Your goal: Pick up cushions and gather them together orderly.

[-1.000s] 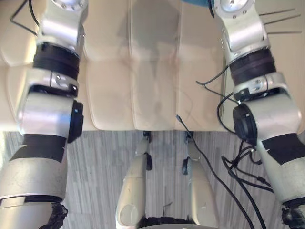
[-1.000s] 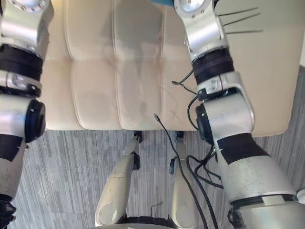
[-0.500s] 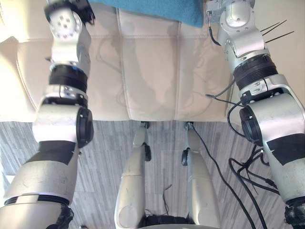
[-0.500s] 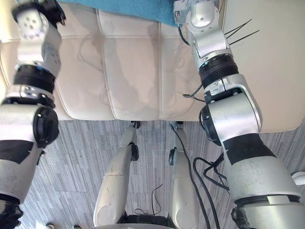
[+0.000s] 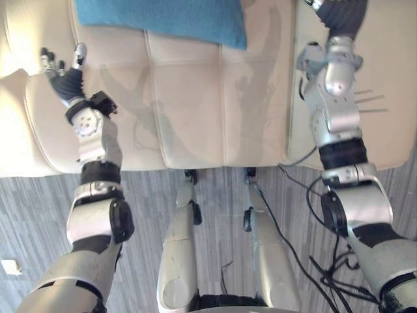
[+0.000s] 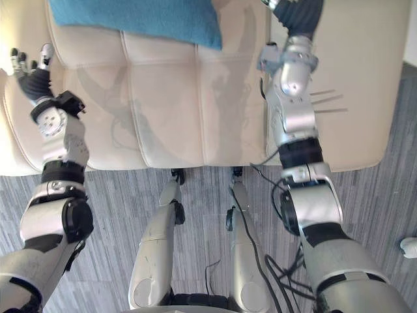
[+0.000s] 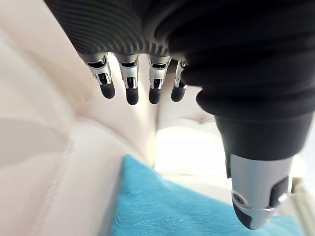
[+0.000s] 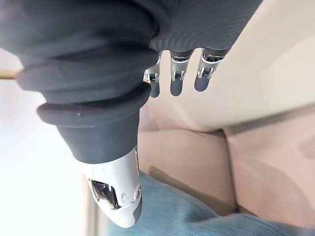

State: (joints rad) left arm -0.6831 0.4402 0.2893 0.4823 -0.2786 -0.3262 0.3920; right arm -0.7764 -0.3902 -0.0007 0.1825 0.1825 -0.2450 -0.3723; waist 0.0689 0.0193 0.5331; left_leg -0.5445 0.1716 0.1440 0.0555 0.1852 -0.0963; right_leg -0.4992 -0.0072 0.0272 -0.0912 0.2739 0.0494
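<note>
plainly, teal cushion [image 5: 163,19] lies on cream sofa [image 5: 195,111]

One blue cushion [image 5: 159,19] is being counted, lying on one cream sofa [image 5: 195,111]. Two hands are being counted over that sofa: one left hand [image 5: 64,78] and one right hand [image 8: 113,73]. Two small white things, too small to be told, are being counted on the grey floor [image 5: 39,208]: one at the left [image 5: 10,266] and one at the right [image 6: 409,246].
</note>
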